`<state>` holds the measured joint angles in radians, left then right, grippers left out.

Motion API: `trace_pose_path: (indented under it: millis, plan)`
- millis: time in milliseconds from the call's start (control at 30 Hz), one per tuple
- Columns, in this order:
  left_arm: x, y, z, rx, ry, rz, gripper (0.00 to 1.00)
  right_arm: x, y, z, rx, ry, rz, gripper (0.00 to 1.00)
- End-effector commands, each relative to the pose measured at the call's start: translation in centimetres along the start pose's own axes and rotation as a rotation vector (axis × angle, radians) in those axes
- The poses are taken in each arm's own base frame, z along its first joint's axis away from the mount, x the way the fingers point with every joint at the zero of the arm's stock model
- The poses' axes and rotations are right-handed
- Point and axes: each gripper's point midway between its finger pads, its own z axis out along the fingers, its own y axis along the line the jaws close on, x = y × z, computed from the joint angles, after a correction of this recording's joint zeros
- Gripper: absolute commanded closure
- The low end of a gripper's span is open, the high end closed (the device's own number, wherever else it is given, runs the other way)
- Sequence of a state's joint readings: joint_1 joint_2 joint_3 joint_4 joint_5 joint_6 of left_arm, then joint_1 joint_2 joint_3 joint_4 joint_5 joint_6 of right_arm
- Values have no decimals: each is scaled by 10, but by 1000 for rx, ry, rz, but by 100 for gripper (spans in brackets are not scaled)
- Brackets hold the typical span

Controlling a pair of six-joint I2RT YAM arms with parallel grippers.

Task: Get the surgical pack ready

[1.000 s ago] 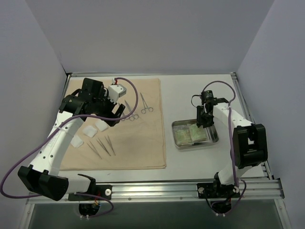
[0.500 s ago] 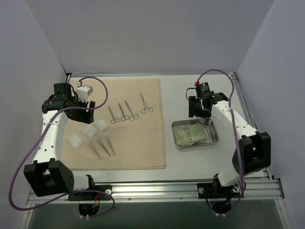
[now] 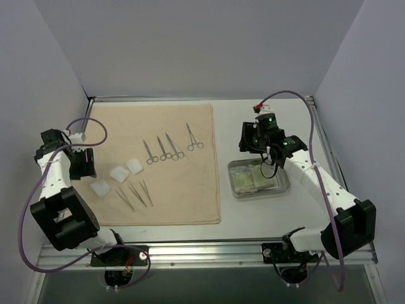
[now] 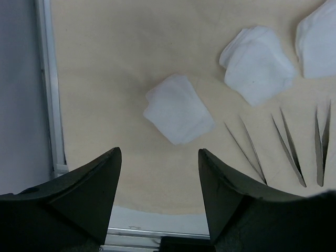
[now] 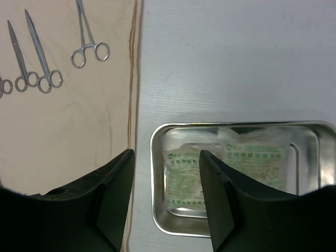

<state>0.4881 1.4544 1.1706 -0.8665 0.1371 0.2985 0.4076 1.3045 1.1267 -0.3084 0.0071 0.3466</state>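
The bench (image 3: 266, 120) carries the beige cloth (image 3: 183, 190), spread flat over its left half and reaching nearly to the far and near edges. My left pincer (image 4: 158, 152) hangs over the cloth's left edge, jaws apart, with nothing between them. My right pincer (image 5: 166, 153) hovers above the far left corner of the steel tray (image 5: 236, 126), jaws likewise parted and empty. The tray sits on the bare bench right of the cloth, near the bench's middle. Two pale green packets (image 5: 257, 160) lie side by side in it. Three scissors and one forceps (image 3: 172, 147) lie in a row on the far part of the cloth, handles toward me. Three white gauze pads (image 4: 178, 107) lie near the cloth's left side. Three tweezers (image 3: 136, 193) lie just right of the nearest pad.
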Motion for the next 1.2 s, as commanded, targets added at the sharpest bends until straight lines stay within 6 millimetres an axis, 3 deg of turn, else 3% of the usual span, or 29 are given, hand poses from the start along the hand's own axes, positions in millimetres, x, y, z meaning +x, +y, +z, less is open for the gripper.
trace_pose_path:
  millis: [0,133,300,533,633,800,967,1067,1167]
  plan:
    - [5,22,18,-30,-4,-72,30,-7,33,14,-78,-26,1,52]
    - [8,43,34,-10,-10,-138,30,-1,56,34,-56,4,-40,53]
    - [6,37,52,64,-4,-119,36,5,104,44,-68,12,-85,53]
    - [15,29,75,136,24,-121,39,15,140,52,-38,36,-137,53]
    - [15,25,86,170,26,-141,43,17,146,52,-11,48,-180,53]
    - [16,13,93,242,45,-146,50,2,156,47,8,19,-215,53]
    - [23,5,94,247,89,-82,51,-4,156,44,24,8,-218,53]
    - [35,9,105,231,146,-90,51,-7,155,41,26,-5,-216,53]
    - [33,5,104,262,143,-86,55,-9,154,41,32,-13,-219,53]
